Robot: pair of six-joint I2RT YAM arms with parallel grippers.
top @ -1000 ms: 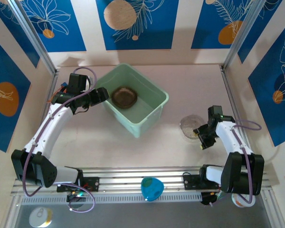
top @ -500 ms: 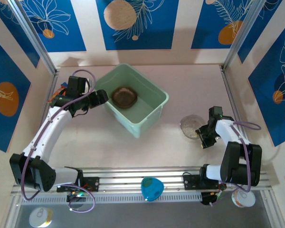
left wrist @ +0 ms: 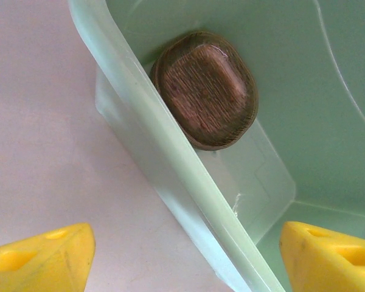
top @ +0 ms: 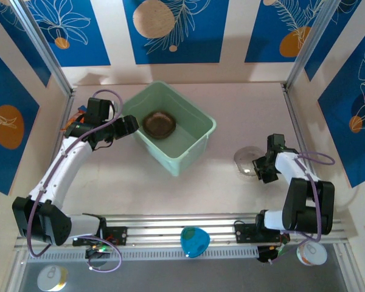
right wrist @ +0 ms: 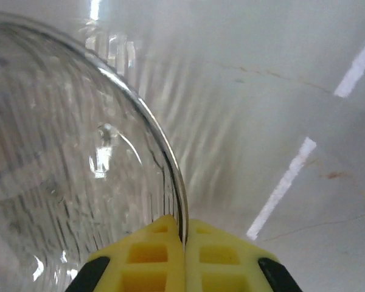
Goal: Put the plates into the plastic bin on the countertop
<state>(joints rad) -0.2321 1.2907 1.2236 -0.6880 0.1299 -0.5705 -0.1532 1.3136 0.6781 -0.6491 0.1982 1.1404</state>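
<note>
Two plates seen: one brown plate, one clear plate.
Brown plate: lies flat on the floor of the plastic bin, close to the wall on the left arm's side.
Clear plate: outside the bin, on the right part of the worktop, well apart from the bin. Whether it rests on the surface or is raised cannot be told.
Plastic bin: pale green, set askew near the middle of the worktop, upright.
Left tool: fingers wide apart and gripping nothing. In the left wrist view it straddles the bin's rim, one finger over the worktop, the other over the bin's inside.
Right tool: fingers pressed together on the clear plate's edge, the rim running between them in the right wrist view.
</note>
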